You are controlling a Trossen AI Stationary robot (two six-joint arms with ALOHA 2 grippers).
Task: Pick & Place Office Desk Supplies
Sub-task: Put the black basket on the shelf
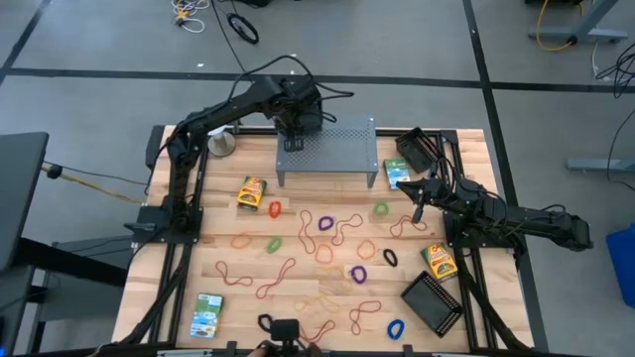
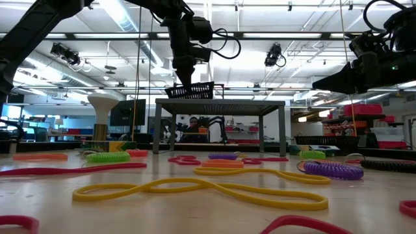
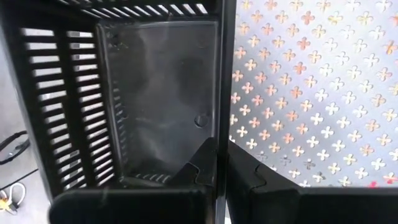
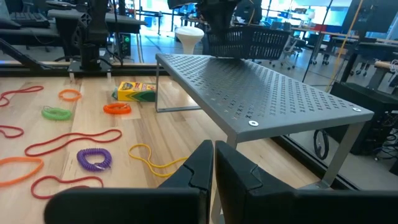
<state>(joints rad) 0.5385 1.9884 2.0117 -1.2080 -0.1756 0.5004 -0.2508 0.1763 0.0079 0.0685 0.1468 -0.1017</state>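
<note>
- The left claw [image 1: 295, 132] hung over the far-left part of the grey perforated shelf [image 1: 342, 149], clenched on the wall of a black mesh tray [image 2: 190, 90] — the tray hung tilted from the claw, just above the shelf top.
- In the left wrist view one finger [image 3: 199, 165] sat inside that tray and the other outside its wall, the shelf's punched surface beside them.
- The right claw [image 1: 421, 203] waited well to the right of the shelf, fingers clenched on nothing, pointing toward the shelf's near edge.
- Three mesh trays in all: the held one, a second tray [image 1: 421, 151] beyond the right claw near the worktop's far-right corner, and a third tray [image 1: 433, 300] nearer the camera side, in front of the right arm.
- Four card boxes: a yellow-green box [image 1: 252, 192] below the left claw's side of the shelf, a green-white box [image 1: 397, 175] just beside the right claw, another yellow-green box [image 1: 438, 260] by the right arm, another green-white box [image 1: 207, 315] at the near-left corner.
- Rubber-band loops [image 1: 326, 226] lay scattered over the wooden worktop [image 1: 228, 263] between the two claws and nearer — too many and too thin to count surely.
- One white round-topped stand [image 1: 222, 142] stood just left of the left claw.
</note>
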